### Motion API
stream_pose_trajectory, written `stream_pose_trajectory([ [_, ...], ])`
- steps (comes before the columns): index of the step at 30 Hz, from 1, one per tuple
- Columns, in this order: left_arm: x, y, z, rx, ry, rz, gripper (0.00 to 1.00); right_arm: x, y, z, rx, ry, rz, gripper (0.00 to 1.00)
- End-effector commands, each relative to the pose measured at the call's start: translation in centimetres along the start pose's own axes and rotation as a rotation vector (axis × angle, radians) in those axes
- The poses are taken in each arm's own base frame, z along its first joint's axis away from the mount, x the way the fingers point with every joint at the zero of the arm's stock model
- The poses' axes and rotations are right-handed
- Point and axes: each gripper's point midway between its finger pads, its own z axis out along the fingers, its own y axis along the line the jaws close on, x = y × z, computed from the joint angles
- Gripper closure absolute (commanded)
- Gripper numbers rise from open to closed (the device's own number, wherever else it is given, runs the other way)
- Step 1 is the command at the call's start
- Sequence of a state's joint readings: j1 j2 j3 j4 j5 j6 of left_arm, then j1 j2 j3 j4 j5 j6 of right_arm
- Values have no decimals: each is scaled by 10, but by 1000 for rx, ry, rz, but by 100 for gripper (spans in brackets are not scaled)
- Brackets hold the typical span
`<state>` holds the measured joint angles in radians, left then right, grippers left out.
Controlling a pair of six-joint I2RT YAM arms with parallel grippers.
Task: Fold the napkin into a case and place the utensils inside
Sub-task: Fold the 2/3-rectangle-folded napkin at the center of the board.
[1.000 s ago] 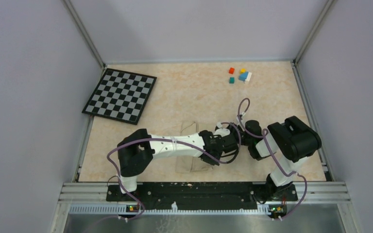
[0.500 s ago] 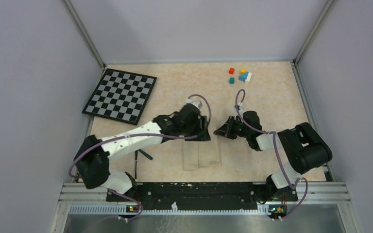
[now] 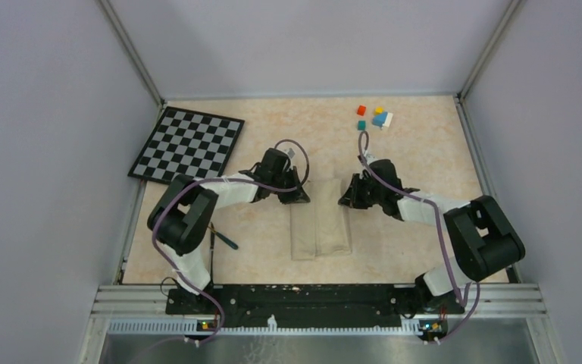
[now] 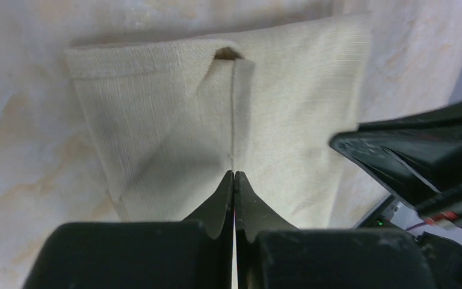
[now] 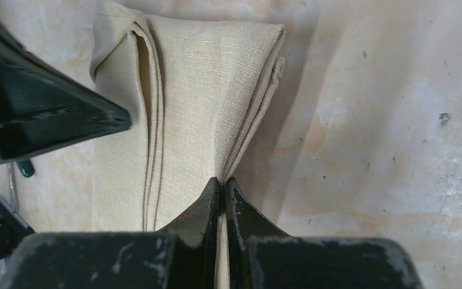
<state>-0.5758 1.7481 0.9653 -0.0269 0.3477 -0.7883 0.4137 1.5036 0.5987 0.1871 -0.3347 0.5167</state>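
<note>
A black-and-white checkerboard (image 3: 187, 149) lies flat on the mottled peach table (image 3: 288, 125), turned askew to the table's edges. Well to the board's right sits a loose cluster of small cubes: red (image 3: 361, 110), yellow (image 3: 379, 110), blue (image 3: 380, 119) touching white (image 3: 388, 120), and teal (image 3: 361, 125). Pale grey walls (image 3: 311, 45) rise behind the board and just beside its left corner.
</note>
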Motion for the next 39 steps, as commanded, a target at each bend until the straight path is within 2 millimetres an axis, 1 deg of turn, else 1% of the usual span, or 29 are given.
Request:
stream_pose_trajectory([
  [1,-18,-8,22,60,-45,58,100,-24,23,-7,73,-36,-105,100],
  [3,-14,3,30,30,-34,41,100,-28,35,-6,101,-40,-127,100],
  [5,-12,7,36,27,-22,35,100,-26,45,-3,132,-38,-112,100],
  [6,-9,10,39,23,-14,33,100,-25,54,1,113,-38,-89,100],
  [9,-4,17,42,12,2,29,100,-20,88,15,-1,-42,-13,100],
  [12,0,21,43,5,9,33,100,-11,115,31,-99,-20,66,100],
  [14,2,23,42,1,10,39,100,-9,128,40,-181,-18,160,100],
  [16,3,25,41,-3,11,43,100,-9,135,44,-250,-38,266,100],
  [17,3,25,41,-3,9,46,100,-9,135,45,-268,-51,331,100],
  [18,3,25,40,-2,9,49,100,-17,141,43,-316,-98,377,100],
  [19,4,25,40,-3,10,49,100,-15,136,43,-313,-112,435,100],
  [20,4,25,40,1,10,51,100,-21,138,40,-353,-151,481,100],
  [22,6,23,39,13,19,56,100,-22,131,40,-368,-188,550,100],
  [25,4,15,32,34,21,67,99,-22,123,44,-347,-218,570,100],
  [26,3,11,28,36,19,73,96,-21,120,44,-339,-223,574,100],
  [28,-1,4,16,33,9,87,86,-18,115,44,-313,-218,566,100],
  [30,-11,-11,-2,53,-26,119,74,-15,111,43,-301,-220,554,100],
  [32,-14,-17,-18,42,-40,139,66,-13,108,44,-285,-217,544,100],
  [34,-21,-15,-33,21,-71,143,61,-10,106,46,-274,-210,538,100],
  [36,-24,-6,-47,-2,-96,126,58,-10,106,46,-276,-205,536,100],
  [38,-23,5,-57,-31,-123,110,54,-10,106,47,-273,-204,533,100],
  [39,-20,10,-59,-43,-128,106,53,-10,106,47,-271,-203,534,100],
])
